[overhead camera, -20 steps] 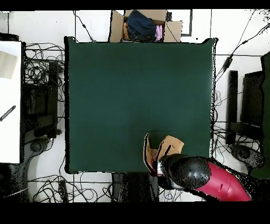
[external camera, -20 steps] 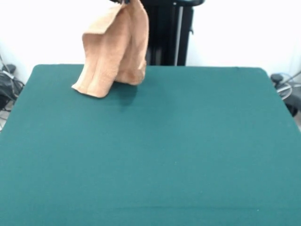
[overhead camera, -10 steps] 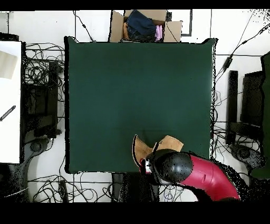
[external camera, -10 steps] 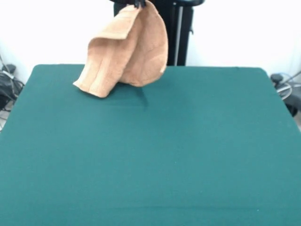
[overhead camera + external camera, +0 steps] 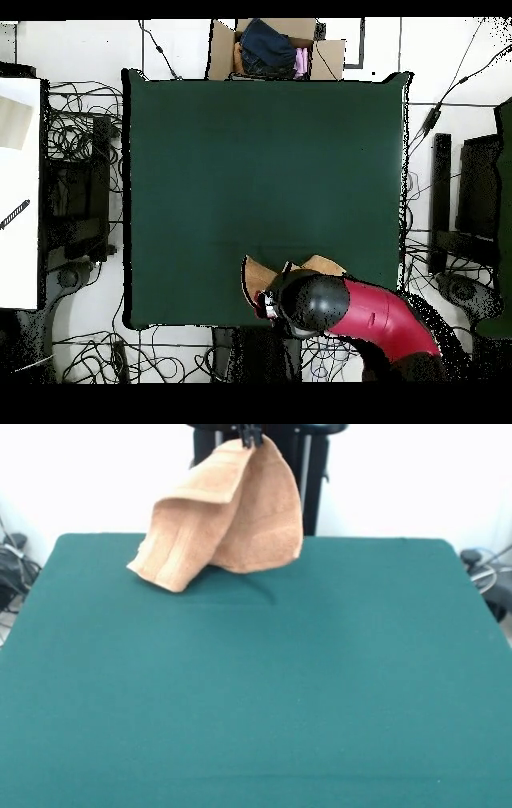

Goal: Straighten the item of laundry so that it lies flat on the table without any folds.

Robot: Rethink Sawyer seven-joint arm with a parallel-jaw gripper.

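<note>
The item of laundry (image 5: 224, 516), a light orange-tan towel, hangs folded from one pinched edge at the top of the front view. Its lower left corner rests on the table (image 5: 256, 688) near the far left edge, and the rest drapes in the air. My gripper (image 5: 250, 438) shows only as dark tips at the top edge, shut on the towel's upper edge. In the overhead view the arm (image 5: 370, 318) covers most of the towel (image 5: 256, 279), which peeks out at the table's (image 5: 260, 170) bottom edge.
A cardboard box (image 5: 275, 48) with clothes stands beyond the table's top edge in the overhead view. Cables and equipment lie on the floor on both sides. A white surface (image 5: 18, 190) sits at the left.
My gripper has carried the towel's held edge to the right in the front view. The hanging cloth has spread wider, while its lower left corner has stayed on the table.
</note>
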